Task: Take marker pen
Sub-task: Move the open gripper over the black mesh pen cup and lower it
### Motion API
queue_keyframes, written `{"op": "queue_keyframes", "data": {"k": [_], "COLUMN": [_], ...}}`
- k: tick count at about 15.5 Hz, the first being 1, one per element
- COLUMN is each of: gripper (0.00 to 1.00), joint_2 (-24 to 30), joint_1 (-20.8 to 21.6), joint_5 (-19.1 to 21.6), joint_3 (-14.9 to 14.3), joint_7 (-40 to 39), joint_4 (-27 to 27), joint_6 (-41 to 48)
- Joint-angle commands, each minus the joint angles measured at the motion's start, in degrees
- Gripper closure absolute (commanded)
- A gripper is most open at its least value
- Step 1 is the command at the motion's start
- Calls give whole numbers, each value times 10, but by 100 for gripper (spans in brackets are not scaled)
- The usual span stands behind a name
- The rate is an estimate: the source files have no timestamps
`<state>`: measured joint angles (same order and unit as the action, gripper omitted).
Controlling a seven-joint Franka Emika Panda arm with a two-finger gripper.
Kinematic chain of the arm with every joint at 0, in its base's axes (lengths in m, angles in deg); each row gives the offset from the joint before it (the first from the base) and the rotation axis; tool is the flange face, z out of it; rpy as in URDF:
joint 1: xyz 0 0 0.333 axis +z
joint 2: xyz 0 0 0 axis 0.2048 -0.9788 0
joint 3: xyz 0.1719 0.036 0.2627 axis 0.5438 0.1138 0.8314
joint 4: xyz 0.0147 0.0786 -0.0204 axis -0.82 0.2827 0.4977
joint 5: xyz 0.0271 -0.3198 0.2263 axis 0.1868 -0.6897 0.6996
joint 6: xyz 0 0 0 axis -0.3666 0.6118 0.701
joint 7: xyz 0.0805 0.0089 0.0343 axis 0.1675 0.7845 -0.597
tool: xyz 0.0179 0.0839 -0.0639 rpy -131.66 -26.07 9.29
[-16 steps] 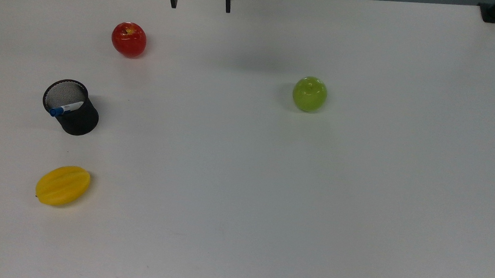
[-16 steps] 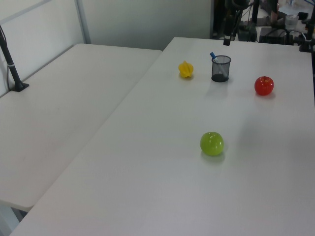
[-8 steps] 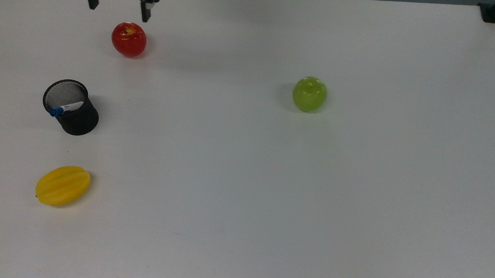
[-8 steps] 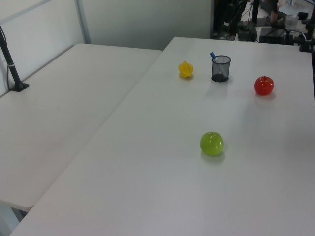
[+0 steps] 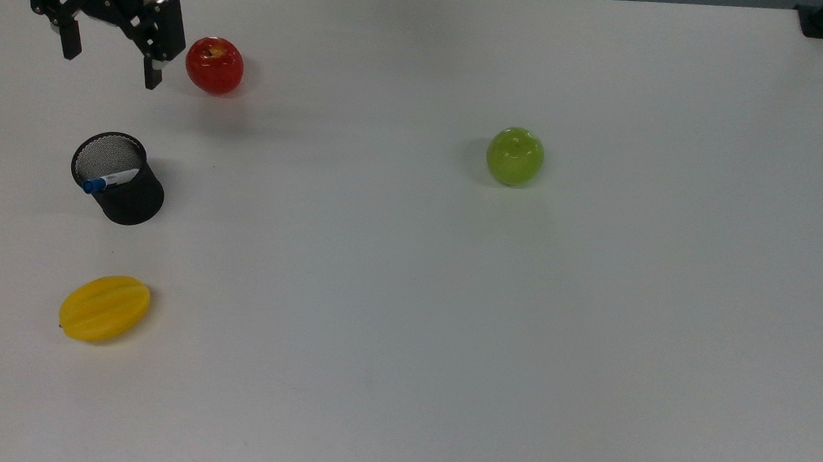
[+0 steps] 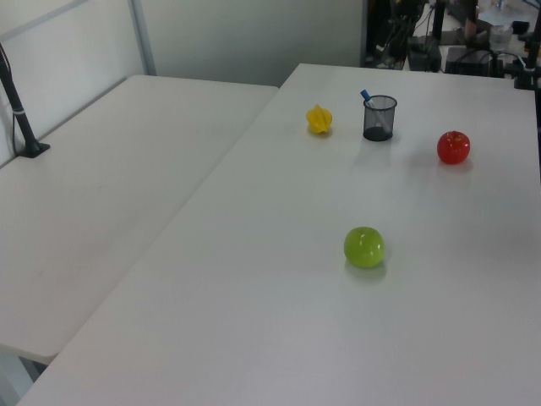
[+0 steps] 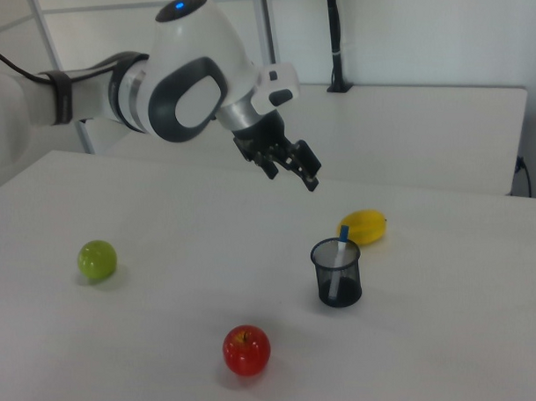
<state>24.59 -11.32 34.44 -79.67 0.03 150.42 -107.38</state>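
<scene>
White table [image 5: 447, 337] — second table [image 6: 101, 194] beside it — gripper [image 5: 110, 68] fingers spread, empty, above.

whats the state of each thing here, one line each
gripper: fingers open, empty, in the air above the table
marker pen: leaning in the mesh cup, blue cap up
mesh cup: upright
red apple: on the table, stem up
green apple: on the table, alone
yellow fruit: lying on its side
</scene>
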Motion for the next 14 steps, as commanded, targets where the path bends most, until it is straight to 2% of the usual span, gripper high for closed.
{"op": "queue_keyframes", "data": {"k": [1, 5, 8, 11, 14], "gripper": [8, 20, 23, 33, 42], "joint_2": [-32, -65, -93, -116, -134], "joint_1": [2, -3, -10, -14, -14], "joint_5": [-7, -7, -6, -4, -2], "joint_3": [-6, -6, -6, -6, -6], "joint_7": [-4, -4, -4, -4, -4], "joint_4": [15, 24, 30, 36, 37], "joint_6": [-65, -127, -176, -247, -282]}}
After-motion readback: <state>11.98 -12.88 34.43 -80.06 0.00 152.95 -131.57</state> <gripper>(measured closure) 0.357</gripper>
